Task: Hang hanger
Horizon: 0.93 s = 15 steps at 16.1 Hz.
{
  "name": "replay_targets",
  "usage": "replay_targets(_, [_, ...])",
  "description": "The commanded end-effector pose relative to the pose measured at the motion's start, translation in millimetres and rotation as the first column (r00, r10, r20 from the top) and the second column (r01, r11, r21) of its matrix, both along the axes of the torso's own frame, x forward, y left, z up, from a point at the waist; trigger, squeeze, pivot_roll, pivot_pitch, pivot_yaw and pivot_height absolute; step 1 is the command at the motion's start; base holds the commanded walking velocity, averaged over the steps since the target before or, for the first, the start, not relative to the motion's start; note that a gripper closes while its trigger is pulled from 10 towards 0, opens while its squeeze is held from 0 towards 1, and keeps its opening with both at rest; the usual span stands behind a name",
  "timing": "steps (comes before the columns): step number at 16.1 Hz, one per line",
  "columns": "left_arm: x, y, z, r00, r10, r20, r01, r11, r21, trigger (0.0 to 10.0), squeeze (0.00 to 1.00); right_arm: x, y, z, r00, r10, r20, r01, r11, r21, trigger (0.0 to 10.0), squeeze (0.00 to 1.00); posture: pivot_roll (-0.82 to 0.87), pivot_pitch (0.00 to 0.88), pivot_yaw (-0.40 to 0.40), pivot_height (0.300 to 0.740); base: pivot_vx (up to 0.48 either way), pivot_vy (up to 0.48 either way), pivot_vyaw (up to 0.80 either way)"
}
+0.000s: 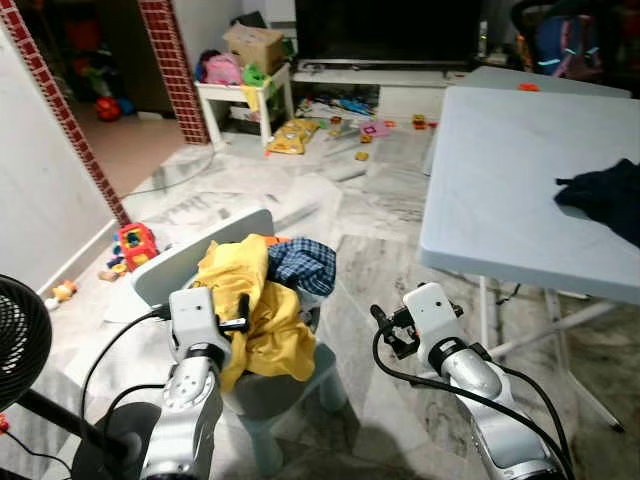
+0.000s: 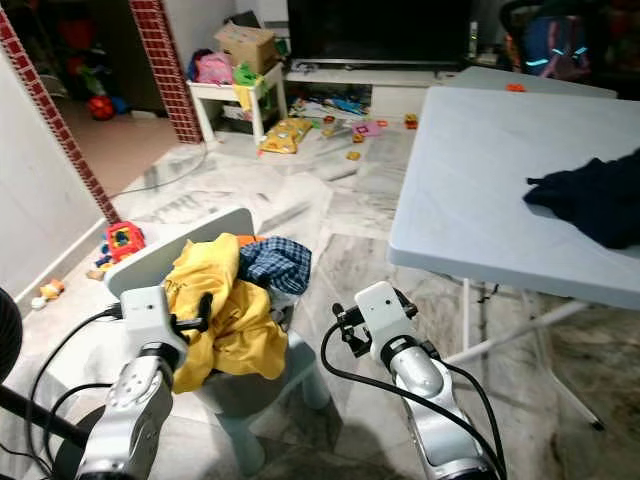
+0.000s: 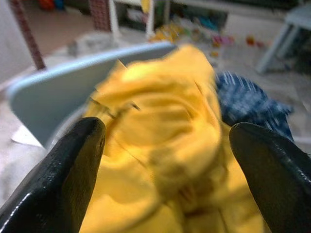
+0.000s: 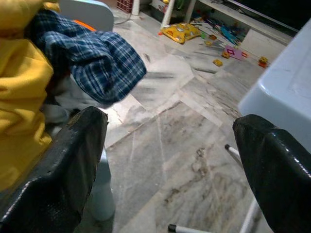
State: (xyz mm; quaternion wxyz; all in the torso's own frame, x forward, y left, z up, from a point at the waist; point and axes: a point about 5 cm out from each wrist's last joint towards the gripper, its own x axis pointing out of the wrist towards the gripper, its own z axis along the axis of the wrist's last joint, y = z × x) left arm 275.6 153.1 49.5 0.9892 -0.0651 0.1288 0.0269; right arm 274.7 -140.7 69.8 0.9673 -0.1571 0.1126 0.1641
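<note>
A yellow garment (image 1: 255, 310) and a blue plaid cloth (image 1: 302, 263) lie heaped on a small pale-blue child's chair (image 1: 190, 262). An orange edge (image 4: 85, 24) peeks out from behind the plaid cloth; I cannot tell what it is. My left gripper (image 3: 165, 145) is open and hovers just in front of the yellow garment, its fingers (image 1: 243, 306) against the cloth's near side. My right gripper (image 4: 170, 141) is open with nothing in it, above the marble floor to the right of the chair (image 1: 390, 335).
A grey folding table (image 1: 500, 180) with a dark navy garment (image 1: 605, 195) stands at the right, its legs close to my right arm. A black fan (image 1: 20, 340) is at the near left. Toys (image 1: 136, 243) litter the floor toward a TV stand (image 1: 400, 75).
</note>
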Motion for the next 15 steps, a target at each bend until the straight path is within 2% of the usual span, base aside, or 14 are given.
replay_targets(1, [5.9, 2.9, 3, 1.000, -0.010, -0.009, 0.010, 1.000, 0.004, 10.0, 0.00, 0.6, 1.9, 6, 1.000, 0.007, 0.019, -0.007, 1.000, 0.004, 10.0, 0.00, -0.18, 0.000, 0.050, 0.740, 0.000, 0.000, 0.00])
replay_targets(5, [22.9, 10.9, 15, 1.000, -0.023, 0.021, 0.023, 1.000, -0.002, 10.0, 0.00, -5.1, -3.6, 9, 1.000, -0.006, 0.017, 0.006, 1.000, 0.005, 10.0, 0.00, -0.19, 0.000, 0.045, 0.740, 0.000, 0.000, 0.00])
replay_targets(9, [36.0, 6.5, 21, 1.000, -0.023, 0.013, 0.024, 1.000, -0.018, 10.0, 0.00, -17.9, -15.3, 15, 1.000, -0.021, 0.006, 0.021, 1.000, -0.007, 10.0, 0.00, -0.22, 0.000, 0.031, 0.740, 0.000, 0.000, 0.00])
replay_targets(11, [48.6, 3.2, 22, 0.999, -0.042, -0.011, 0.042, 0.999, -0.033, 10.0, 0.00, -31.3, -25.1, 24, 0.999, -0.037, -0.006, 0.037, 0.999, -0.021, 10.0, 0.00, -0.24, 0.000, 0.018, 0.740, 0.000, 0.000, 0.00])
replay_targets(12, [53.3, 2.6, 23, 0.999, -0.046, -0.022, 0.045, 0.999, -0.031, 10.0, 0.00, -38.6, -28.7, 27, 0.999, -0.042, -0.017, 0.041, 0.999, -0.025, 10.0, 0.00, -0.26, 0.032, 0.008, 0.740, 0.000, 0.000, 0.00])
replay_targets(15, [60.5, 0.6, 22, 0.997, -0.050, -0.059, 0.049, 0.998, -0.031, 10.0, 0.00, -48.9, -31.4, 30, 0.998, -0.040, -0.047, 0.039, 0.999, -0.031, 10.0, 0.00, -0.28, 0.073, -0.003, 0.740, 0.000, 0.000, 0.00])
